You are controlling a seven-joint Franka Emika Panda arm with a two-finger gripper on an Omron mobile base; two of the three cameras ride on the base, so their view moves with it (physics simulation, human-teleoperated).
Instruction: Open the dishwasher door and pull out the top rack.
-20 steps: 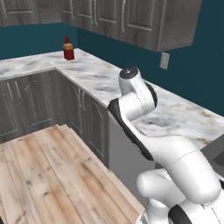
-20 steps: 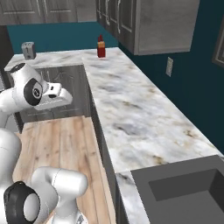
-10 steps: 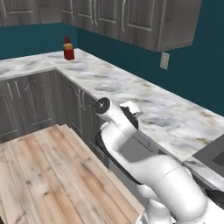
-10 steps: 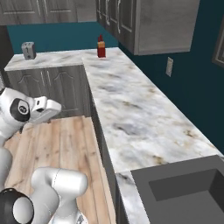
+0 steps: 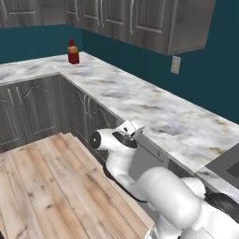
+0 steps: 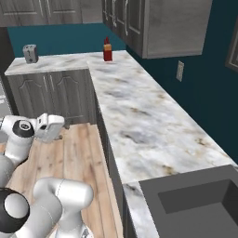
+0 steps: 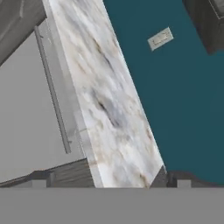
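Observation:
The dishwasher door (image 7: 26,113) is a flat light-grey panel under the marble counter edge, and it stands shut. Its long bar handle (image 7: 52,92) runs along the panel close to the counter. In the left base view the door (image 5: 148,161) shows just past my hand. My gripper (image 7: 111,183) is open, its fingertips (image 7: 38,183) set wide apart with nothing between them. It hovers in front of the door's upper edge, apart from the handle. The hand (image 5: 133,130) (image 6: 58,129) sits a little above the counter front. The top rack is hidden behind the shut door.
The marble counter (image 6: 135,116) runs in an L. On it stand a red bottle (image 5: 73,52) and a toaster (image 6: 30,52). A sink (image 6: 195,200) lies at the near right. Dark cabinet doors (image 5: 37,112) flank the dishwasher. Wood floor (image 5: 46,186) lies open to the left.
My arm has folded downward. The hand has dropped from above counter height to just above the counter's edge, in front of the grey door. The jaws stay wide.

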